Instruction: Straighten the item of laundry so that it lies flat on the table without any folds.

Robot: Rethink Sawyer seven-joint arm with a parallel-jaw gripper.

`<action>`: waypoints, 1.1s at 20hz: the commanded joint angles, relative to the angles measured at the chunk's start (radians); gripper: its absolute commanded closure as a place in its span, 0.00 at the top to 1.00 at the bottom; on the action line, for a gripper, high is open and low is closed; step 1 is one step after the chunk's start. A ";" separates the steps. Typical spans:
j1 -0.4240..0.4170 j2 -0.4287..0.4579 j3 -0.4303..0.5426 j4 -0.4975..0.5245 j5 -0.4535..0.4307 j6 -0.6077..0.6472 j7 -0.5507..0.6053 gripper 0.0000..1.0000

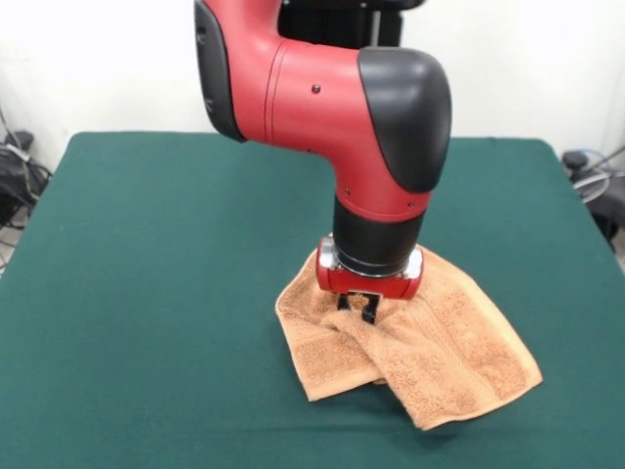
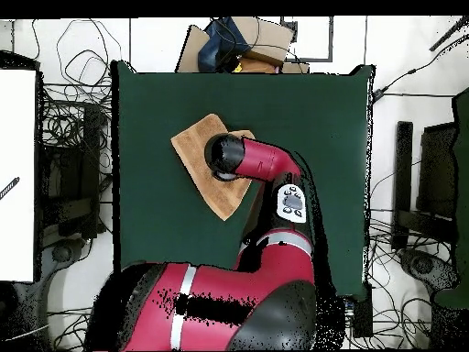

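Green table [image 1: 146, 293], folded towel [image 1: 459, 352] under gripper [image 1: 357, 306].

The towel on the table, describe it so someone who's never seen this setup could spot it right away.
Start at the big dark green table and follow the red and black arm down to its gripper. Right under it lies the towel, the only thing on the table: small, orange-tan and fluffy, with one part folded over the rest.

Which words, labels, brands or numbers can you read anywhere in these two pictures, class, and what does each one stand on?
None can be read.
White patch with dark marks on the red arm, overhead view: too small and blurred to read.
Towel, green table, tool: no text shows.
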 commanded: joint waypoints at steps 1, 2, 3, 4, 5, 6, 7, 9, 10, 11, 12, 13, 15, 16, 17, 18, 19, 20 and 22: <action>-0.024 0.113 0.132 0.046 -0.079 -0.232 0.073 0.00; -0.021 0.109 0.129 0.050 -0.077 -0.237 0.081 0.00; -0.013 0.104 0.119 0.055 -0.075 -0.239 0.096 0.00; -0.001 0.099 0.104 0.059 -0.074 -0.246 0.113 0.00; 0.012 0.093 0.089 0.061 -0.069 -0.250 0.135 0.00; 0.021 0.085 0.079 0.067 -0.064 -0.253 0.153 0.00; 0.030 0.078 0.069 0.074 -0.059 -0.257 0.170 0.00; 0.037 0.056 0.066 0.094 -0.048 -0.253 0.186 0.00; 0.034 0.046 0.071 0.103 -0.041 -0.240 0.183 0.00; 0.042 0.037 0.061 0.104 -0.039 -0.235 0.188 0.00; 0.050 0.028 0.051 0.105 -0.037 -0.230 0.192 0.00; 0.054 0.019 0.045 0.107 -0.035 -0.234 0.196 0.00; 0.051 -0.028 0.050 0.132 -0.032 -0.237 0.192 0.00; 0.046 -0.044 0.056 0.146 -0.027 -0.232 0.189 0.00; 0.042 -0.058 0.061 0.156 -0.026 -0.226 0.181 0.00; 0.037 -0.071 0.066 0.160 -0.030 -0.221 0.166 0.00; 0.035 -0.085 0.069 0.165 -0.028 -0.217 0.161 0.00; 0.031 -0.100 0.075 0.174 -0.023 -0.209 0.158 0.00; 0.034 -0.129 0.069 0.191 -0.013 -0.188 0.162 0.00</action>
